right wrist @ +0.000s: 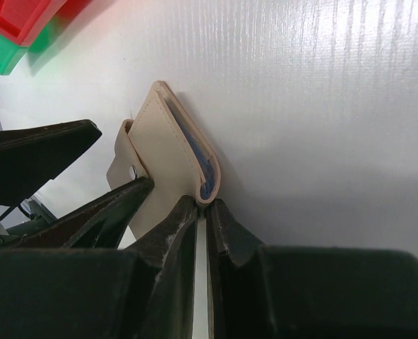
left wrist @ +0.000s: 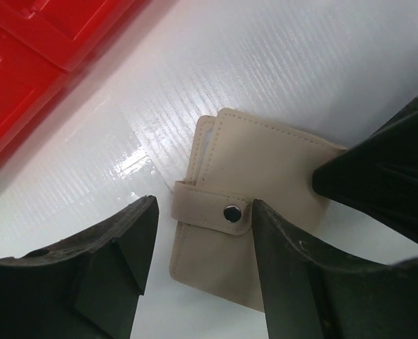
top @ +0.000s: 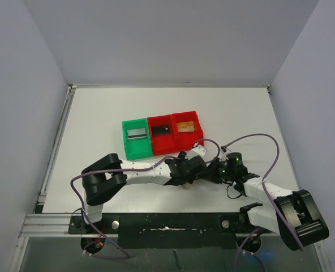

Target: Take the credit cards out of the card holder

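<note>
Surroundings: I see a white bench (top: 99, 124) walled in by plain grey panels, with purple cables (top: 252, 137) looping off both arms.
In the way: from overhead, the two wrists meet near the front middle of the bench and cover the card holder almost entirely.
Green bin (top: 138, 150): leftmost of three joined bins at mid-bench; a silver-grey card (top: 136, 134) lies flat inside.
Middle red bin (top: 166, 146): holds a black card (top: 162, 130).
Right red bin (top: 185, 116): holds a gold-orange card (top: 184, 126).
Card holder (left wrist: 265, 169): tan, folded shut, its snap tab (left wrist: 216, 212) fastened. It is on the bench just in front of the bins. A strip of blue lining shows at one edge in the right wrist view.
Left gripper (left wrist: 203, 208): fingers spread wide on either side of the snap tab, grasping nothing.
Right gripper (right wrist: 205, 208): fingers almost together, pinching one end of the card holder between their tips.
Cards in the holder: I cannot tell; the fold hides the pockets.
</note>
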You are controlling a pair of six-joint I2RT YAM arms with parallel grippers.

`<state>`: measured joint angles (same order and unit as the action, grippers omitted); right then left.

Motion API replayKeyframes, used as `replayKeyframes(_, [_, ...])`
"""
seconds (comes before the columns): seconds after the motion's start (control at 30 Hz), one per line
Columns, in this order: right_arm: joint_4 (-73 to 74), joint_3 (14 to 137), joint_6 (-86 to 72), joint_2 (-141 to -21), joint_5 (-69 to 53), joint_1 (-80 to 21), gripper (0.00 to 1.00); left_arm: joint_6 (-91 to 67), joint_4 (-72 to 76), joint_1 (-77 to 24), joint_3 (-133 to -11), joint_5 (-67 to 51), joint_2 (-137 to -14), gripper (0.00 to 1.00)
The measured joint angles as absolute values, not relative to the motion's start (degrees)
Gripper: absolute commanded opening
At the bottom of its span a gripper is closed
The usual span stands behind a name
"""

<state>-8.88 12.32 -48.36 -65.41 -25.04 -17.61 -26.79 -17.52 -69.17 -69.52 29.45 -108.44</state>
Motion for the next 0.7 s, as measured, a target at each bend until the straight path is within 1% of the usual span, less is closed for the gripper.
replayKeyframes(0.2, [-9.41, 12.38, -48.4, -65.41, -25.3, -17.67, 0.0, -28.82, -18.09, -69.23, -69.52, 32.03, -108.44, 0.38])
replayKeyframes(0.33, [-9.82, 12.75, -48.4, -65.41, -25.58, -17.67, 0.0, -29.76, -17.3, -69.23, -69.1, 32.88, -108.33, 0.34])
replayKeyframes(0.5, [-10.26, 12.86, -48.4, -65.41, -26.15, -17.69, 0.0, -30.92, -16.45, -69.23, -68.34, 33.43, -107.79, 0.26])
replayKeyframes(0.57, [-10.41, 12.86, -48.38, -65.41, -26.26, -17.69, 0.0, -31.11, -16.08, -69.23, -68.05, 33.45, -107.59, 0.24])
replayKeyframes(0.7, [-8.8, 12.86, -47.99, -65.41, -25.91, -17.61, 0.0, -30.35, -19.11, -67.42, -66.52, 38.17, -107.31, 0.2])
